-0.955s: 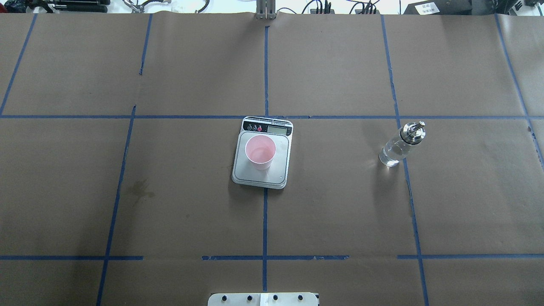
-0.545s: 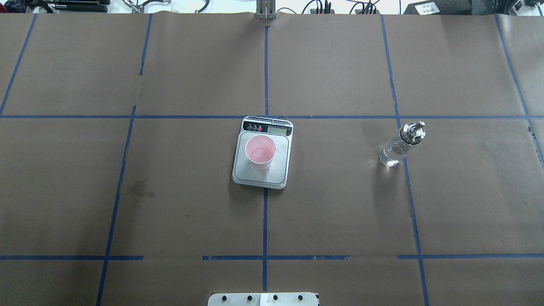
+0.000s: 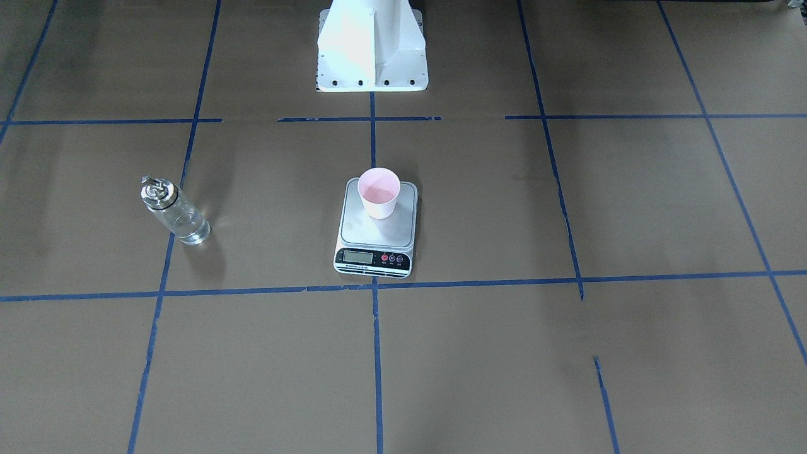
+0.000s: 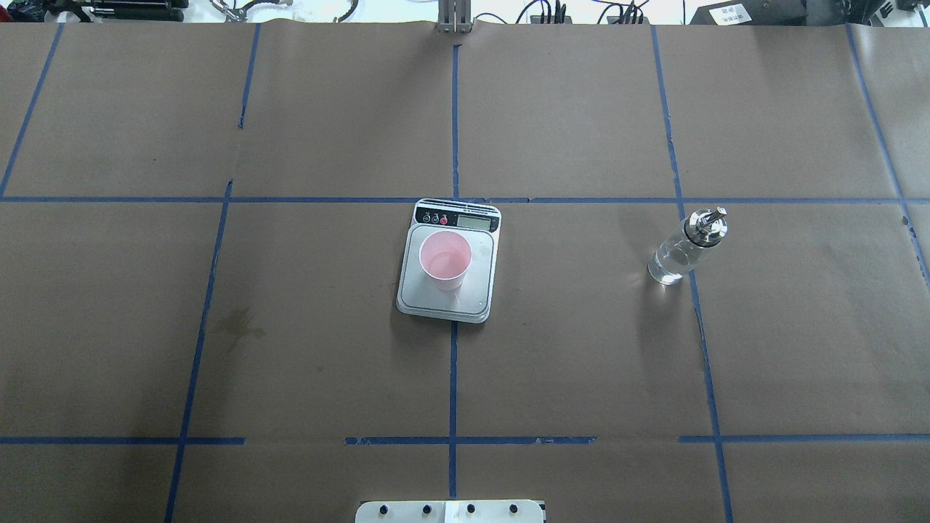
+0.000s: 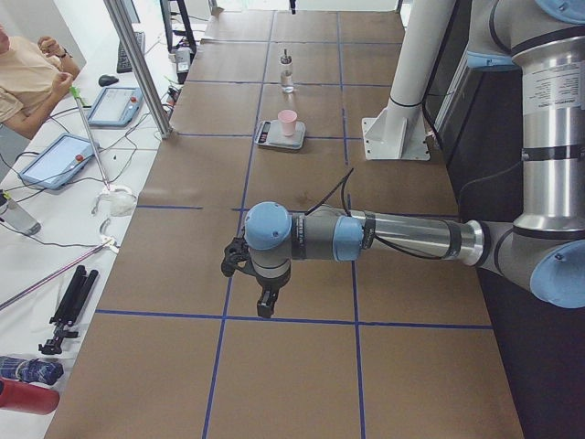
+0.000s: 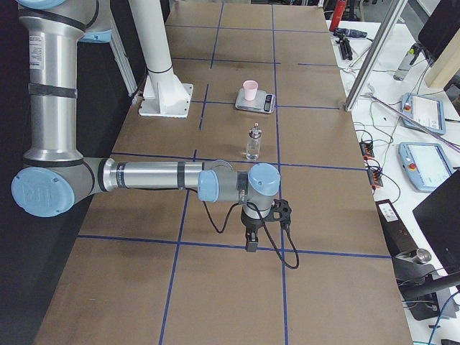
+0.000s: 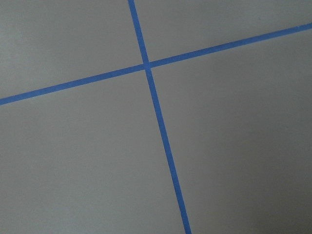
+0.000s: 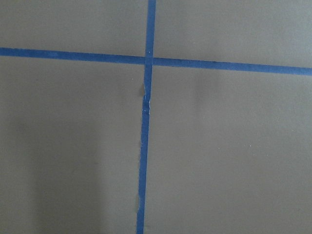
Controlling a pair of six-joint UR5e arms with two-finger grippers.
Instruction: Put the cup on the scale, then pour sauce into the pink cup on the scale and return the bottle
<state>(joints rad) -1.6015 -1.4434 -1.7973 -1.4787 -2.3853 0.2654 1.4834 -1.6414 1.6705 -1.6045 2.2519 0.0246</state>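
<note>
The pink cup (image 4: 445, 260) stands upright on the scale (image 4: 465, 301) at the table's middle; both also show in the front-facing view, the cup (image 3: 379, 192) on the scale (image 3: 377, 236). The clear bottle (image 4: 676, 254) with its silver spout cap stands alone on the paper on the robot's right, partly filled with clear liquid; it also shows in the front-facing view (image 3: 176, 215). The left gripper (image 5: 263, 306) and the right gripper (image 6: 250, 244) hang over bare paper far from these, seen only in the side views; I cannot tell if they are open or shut.
Brown paper with blue tape lines covers the table. The white robot pedestal (image 3: 372, 50) stands behind the scale. A dark stain (image 4: 240, 323) marks the paper. An operator (image 5: 27, 78) and tablets sit beyond the far edge. Both wrist views show only paper and tape.
</note>
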